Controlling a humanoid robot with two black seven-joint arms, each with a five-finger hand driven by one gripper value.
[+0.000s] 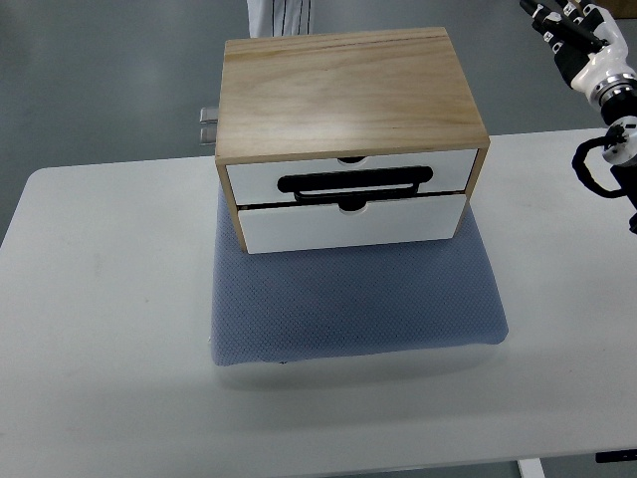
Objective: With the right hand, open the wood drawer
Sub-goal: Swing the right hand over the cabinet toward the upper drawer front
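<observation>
We see a white table (100, 329) that fills most of the top view. On it lies a blue-grey mat (358, 309), just below centre. A wood drawer box (343, 95) stands on the far part of the mat, upright, at 12 o'clock from the picture's centre. Its front faces us and carries two white drawers stacked one above the other. The upper drawer (259, 179) sits flush with the frame. It bears a black handle (355, 183) that runs across its lower half. The lower drawer (353, 226) also appears closed, and its front touches the mat along the bottom edge.

The right hand (580, 40) shows at 2 o'clock, in the upper right corner, well apart from the box. Its arm enters from the right edge. We see black-and-white fingers (553, 32) pointing toward 10 o'clock, loosely extended, and they hold nothing.
</observation>
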